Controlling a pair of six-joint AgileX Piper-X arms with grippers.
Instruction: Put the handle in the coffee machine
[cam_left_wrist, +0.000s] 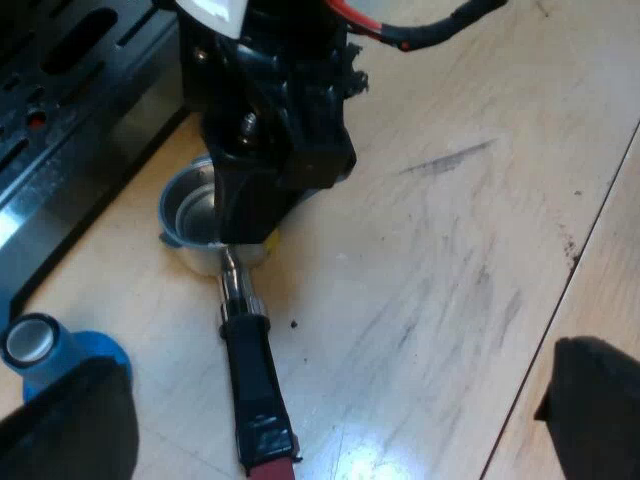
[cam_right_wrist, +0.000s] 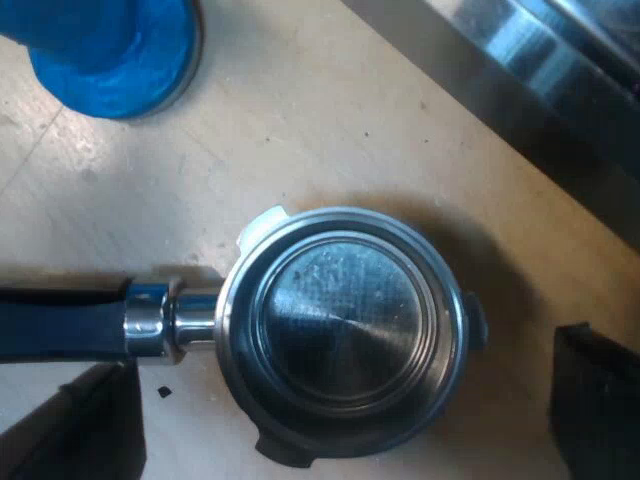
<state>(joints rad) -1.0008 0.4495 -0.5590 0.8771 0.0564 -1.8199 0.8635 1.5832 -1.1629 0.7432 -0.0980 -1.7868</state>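
The metal holder (cam_right_wrist: 340, 335) lies on the wooden table with its empty round basket facing up. Its dark handle (cam_left_wrist: 255, 385) runs away from the basket and ends in red (cam_left_wrist: 272, 468). My right gripper (cam_right_wrist: 340, 430) hangs straight over the basket, open, with one black finger (cam_right_wrist: 80, 430) near the handle's neck and the other beyond the basket's rim. From the left wrist view that same right gripper (cam_left_wrist: 250, 200) covers part of the basket (cam_left_wrist: 195, 210). My left gripper (cam_left_wrist: 330, 420) stands wide open above the table, near the handle's red end, holding nothing.
The espresso machine's metal base (cam_left_wrist: 70, 150) runs close beside the basket, and its steel edge (cam_right_wrist: 520, 70) passes near the rim. A blue tamper (cam_left_wrist: 50, 350) stands on the table close to the holder, seen also as a blue tamper (cam_right_wrist: 110, 50) beyond the handle.
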